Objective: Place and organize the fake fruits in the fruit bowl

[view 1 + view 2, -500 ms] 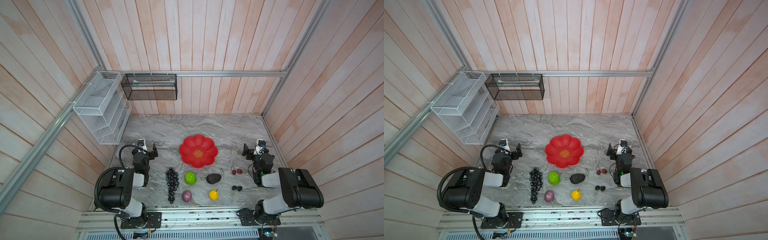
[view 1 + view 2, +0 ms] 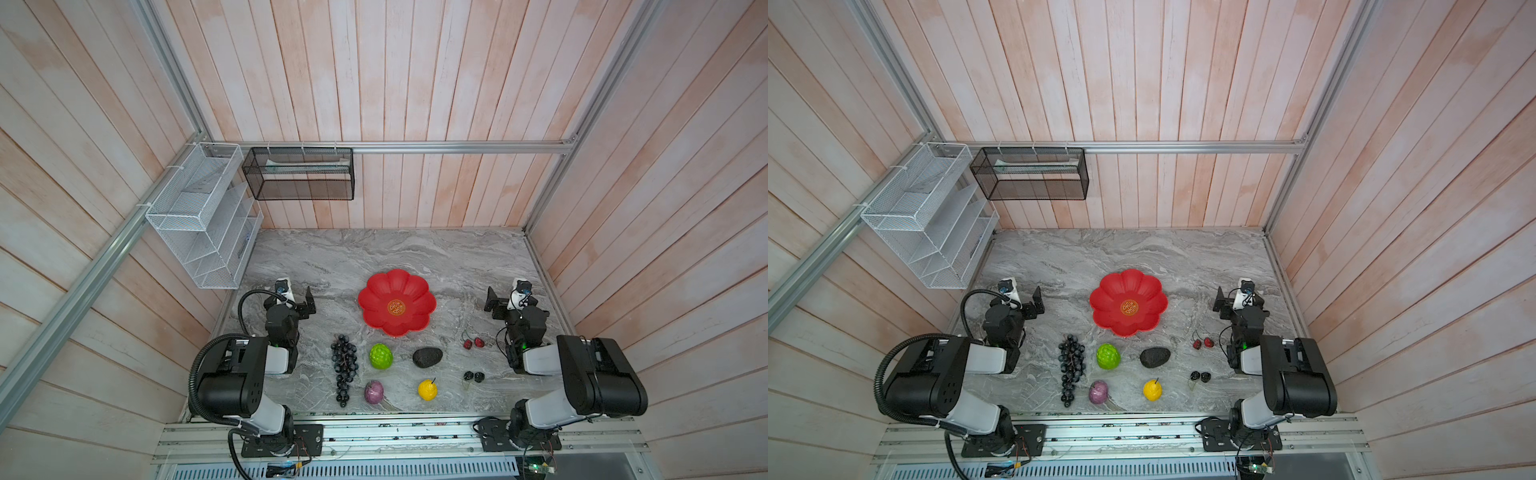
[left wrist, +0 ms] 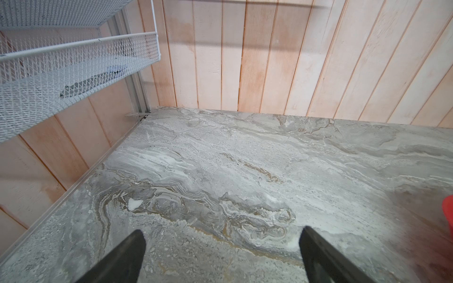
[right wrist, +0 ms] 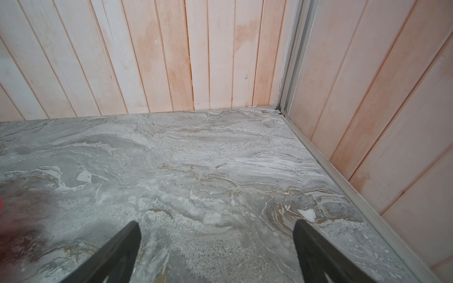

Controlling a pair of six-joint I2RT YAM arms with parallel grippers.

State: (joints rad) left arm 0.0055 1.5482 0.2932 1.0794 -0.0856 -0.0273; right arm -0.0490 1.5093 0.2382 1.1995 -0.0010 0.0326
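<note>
The red fruit bowl (image 2: 374,291) (image 2: 1105,296) stands mid-table with nothing in it; its edge shows in the left wrist view (image 3: 448,210). In front of it the fake fruits lie on the marble: a dark grape bunch (image 2: 345,368), a bumpy green ball (image 2: 381,356), a black oval (image 2: 427,357), a purple fruit (image 2: 374,392), a yellow fruit (image 2: 427,389), a red cherry pair (image 2: 473,343) and a black cherry pair (image 2: 473,376). My left gripper (image 2: 297,296) (image 3: 221,235) hangs open left of the bowl. My right gripper (image 2: 505,297) (image 4: 217,227) is open to the right of it. Both hold nothing.
A white wire rack (image 2: 199,216) (image 3: 73,61) hangs on the left wall and a black mesh basket (image 2: 299,174) on the back wall. Wooden walls close in the marble table (image 2: 374,249) on three sides. Both wrist views show bare marble ahead.
</note>
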